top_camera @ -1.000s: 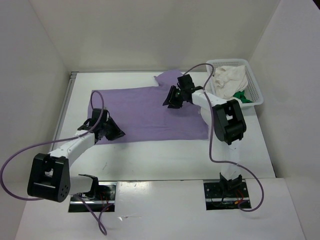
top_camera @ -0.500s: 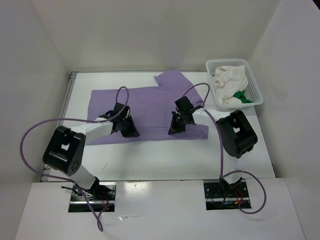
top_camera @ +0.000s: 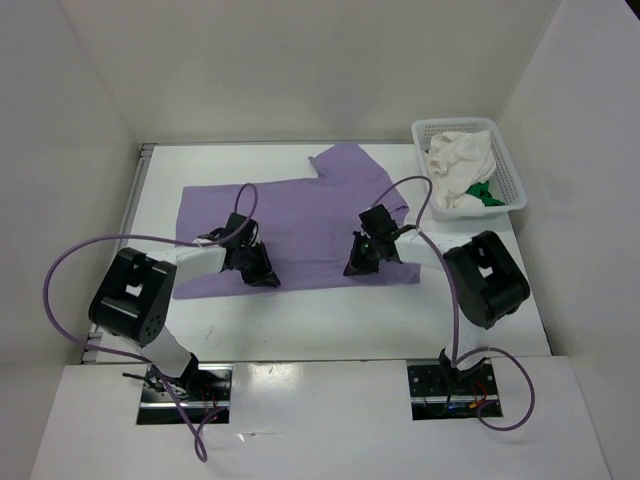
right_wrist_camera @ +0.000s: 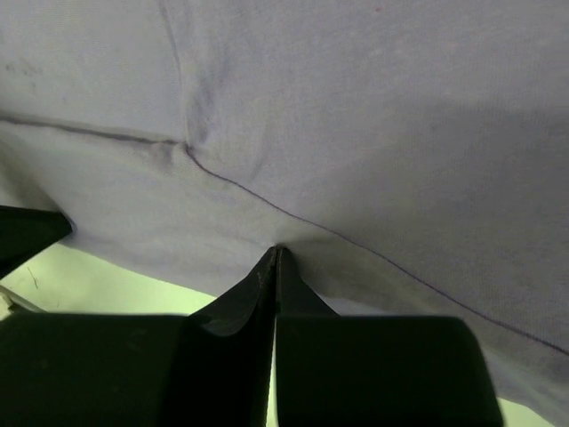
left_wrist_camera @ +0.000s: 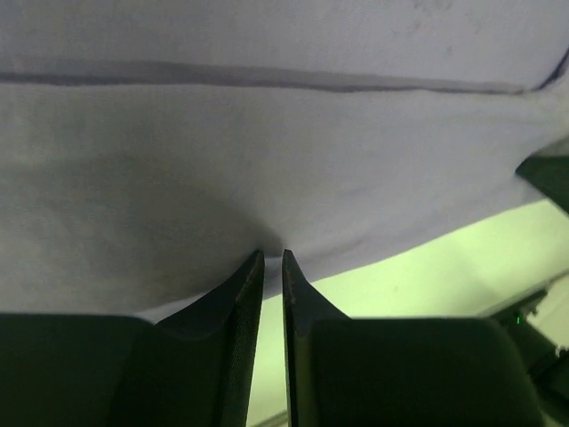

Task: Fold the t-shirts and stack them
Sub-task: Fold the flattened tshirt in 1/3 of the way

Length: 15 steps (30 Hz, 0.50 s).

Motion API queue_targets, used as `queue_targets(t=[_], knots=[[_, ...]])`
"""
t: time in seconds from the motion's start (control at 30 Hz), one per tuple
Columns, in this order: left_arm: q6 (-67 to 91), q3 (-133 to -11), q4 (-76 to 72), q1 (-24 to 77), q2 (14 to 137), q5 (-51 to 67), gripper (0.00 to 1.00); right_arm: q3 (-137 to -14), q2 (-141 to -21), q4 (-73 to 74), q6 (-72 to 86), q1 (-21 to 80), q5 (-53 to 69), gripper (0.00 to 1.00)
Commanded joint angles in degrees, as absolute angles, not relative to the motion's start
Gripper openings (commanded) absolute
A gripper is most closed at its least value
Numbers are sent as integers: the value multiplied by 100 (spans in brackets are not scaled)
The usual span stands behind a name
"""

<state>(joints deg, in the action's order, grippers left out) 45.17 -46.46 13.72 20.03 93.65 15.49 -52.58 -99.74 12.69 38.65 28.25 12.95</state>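
Left end effector (left_wrist_camera: 268, 255): the jaws are drawn almost together, with only a thin slit between them. A pucker of the near edge of the lavender shirt (top_camera: 300, 205) is pinched at their tips. In the left wrist view, cloth fills the field beyond the tips, and a stitched line crosses it further out. A strip of bare tabletop (top_camera: 300, 325) is seen below the cloth edge, to the right of the jaws.

Right end effector (right_wrist_camera: 276, 251): the jaws are pressed fully together. The same shirt is nipped at their tips, where the cloth is gathered into a small crease. A seam is seen running across the cloth just beyond the tips.

In the top external view, both end effectors are seen at the near hem of the lavender shirt, apart from one another. The shirt is spread flat away from them towards the far side of the tabletop. One sleeve is seen projecting at the far edge, beyond the right end effector.

A white mesh basket (top_camera: 517, 188) stands well apart from the right end effector, further out and to its right. A cream shirt (top_camera: 460, 160) and a green shirt (top_camera: 487, 194) are bundled inside it.
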Motion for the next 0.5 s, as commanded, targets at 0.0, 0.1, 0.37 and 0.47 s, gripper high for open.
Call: queue_targets(t=[0.0,0.1,0.37,0.47], knots=[[4376,-3912,2452,2048,9238,1617,22,-4721,-9792,1696,3867,2839,1028,1],[4456,-3779,2609,2109,8896,1749,25,-4291,-9538,1749,4226,2971,1203,1],[4526,-3849,2979,2031,8175,2242,29,-4165,-8763,2328,4421,3190,1196,1],[4263,-4557,3059,1583,7928,2275,32,-4823,-8763,2680,4203,3121,1203,9]])
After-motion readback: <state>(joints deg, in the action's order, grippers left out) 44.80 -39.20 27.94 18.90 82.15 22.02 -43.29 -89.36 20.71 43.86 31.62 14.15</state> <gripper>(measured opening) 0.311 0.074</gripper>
